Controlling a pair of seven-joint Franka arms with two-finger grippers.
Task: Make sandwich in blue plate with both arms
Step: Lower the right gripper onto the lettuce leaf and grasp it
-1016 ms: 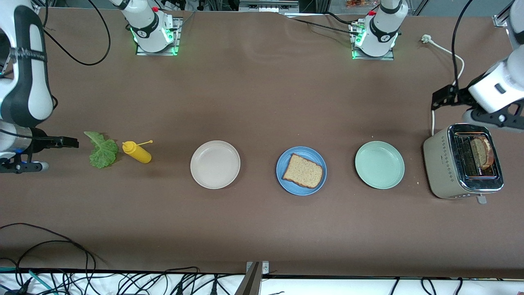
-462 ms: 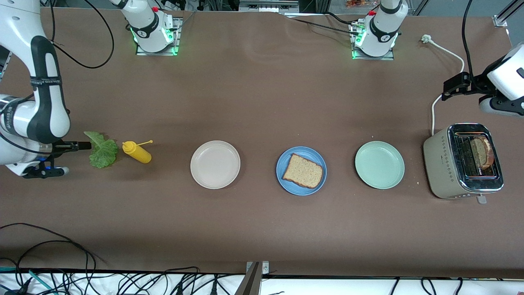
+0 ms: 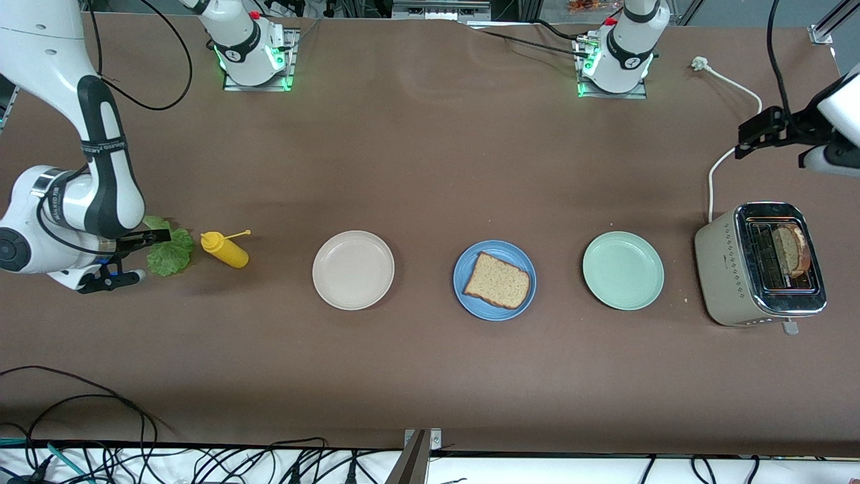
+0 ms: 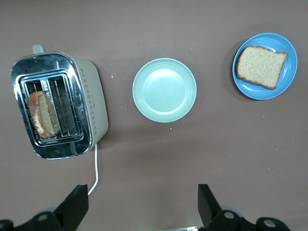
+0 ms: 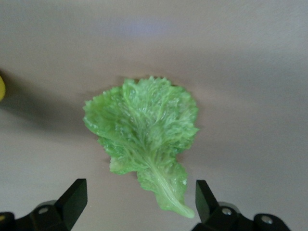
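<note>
The blue plate (image 3: 494,313) sits mid-table with one brown bread slice (image 3: 497,280) on it. Both also show in the left wrist view, the plate (image 4: 266,95) and the slice (image 4: 262,66). A second slice (image 3: 793,250) stands in a toaster slot (image 4: 43,115). The green lettuce leaf (image 3: 173,254) lies flat on the table at the right arm's end. My right gripper (image 3: 151,252) is open and empty just above it, with the leaf (image 5: 144,134) ahead of the right gripper (image 5: 139,190) and its stem between the jaws. My left gripper (image 3: 749,134) is open and empty (image 4: 143,192), up in the air beside the toaster.
A silver toaster (image 3: 722,269) with a white cord stands at the left arm's end. A mint-green plate (image 3: 623,270) and a beige plate (image 3: 353,269) flank the blue plate. A yellow squeeze bottle (image 3: 227,250) lies beside the lettuce.
My right gripper has moved toward the lettuce and now hangs over it. My left gripper has drawn away from the toaster, upward. Nothing on the table moved.
</note>
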